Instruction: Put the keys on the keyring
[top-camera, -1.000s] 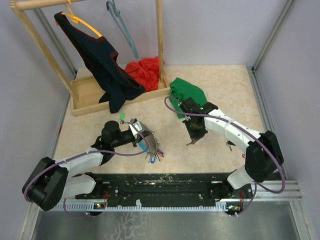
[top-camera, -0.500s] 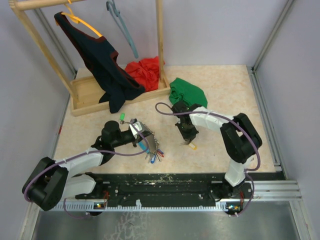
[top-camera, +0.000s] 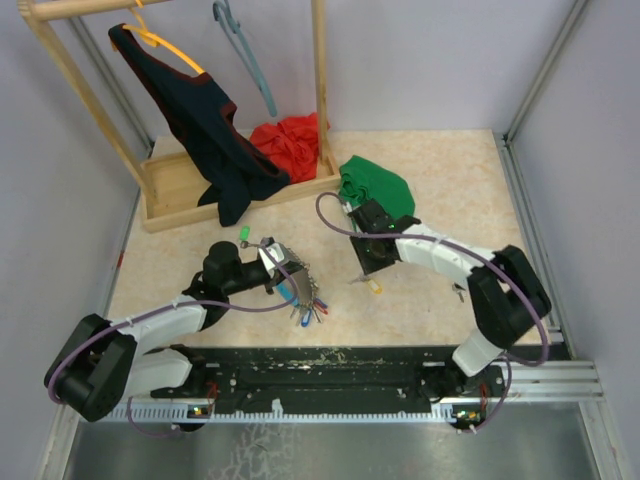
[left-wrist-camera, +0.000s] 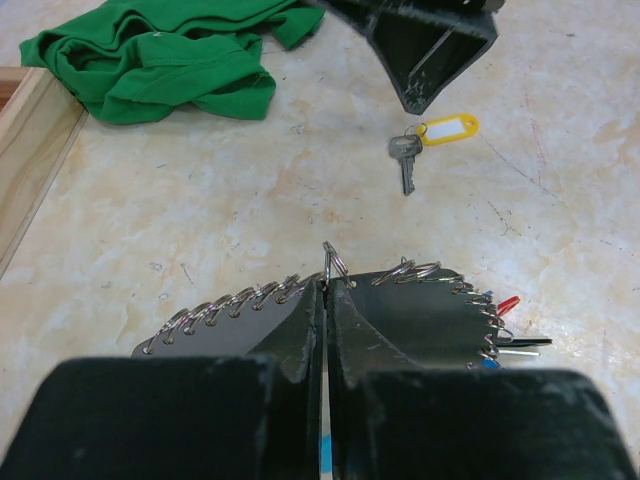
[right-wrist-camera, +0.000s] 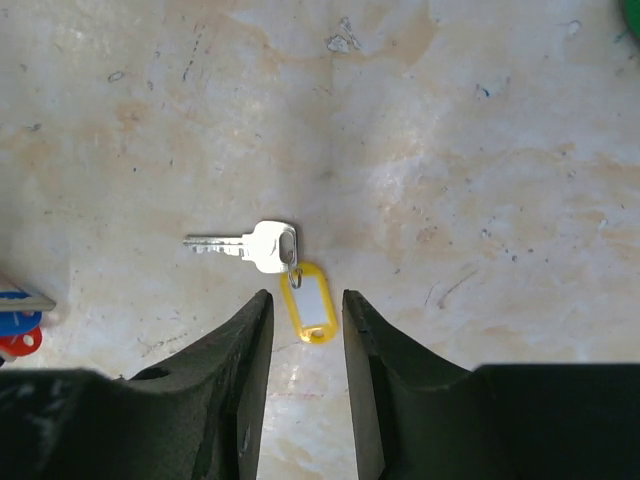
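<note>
Yellow-tagged silver key (right-wrist-camera: 262, 245) lies loose on the beige desk (right-wrist-camera: 480, 150) under the right hand (right-wrist-camera: 305, 298), its fingers just parted, apart from the silver wire keyring (left-wrist-camera: 328, 258) clamped in the left hand (left-wrist-camera: 325, 292): dropped, likely needing a regrasp.

**Much of the ring out of sight**

We found the large silver wire keyring (left-wrist-camera: 328, 262) mostly hidden behind the black left gripper (left-wrist-camera: 326, 292). In the right wrist view, red and blue plastic tags (right-wrist-camera: 18, 330) were cut by the left edge. From above, the yellow-tagged silver key (top-camera: 375, 287) could be seen just below the right gripper.
</note>
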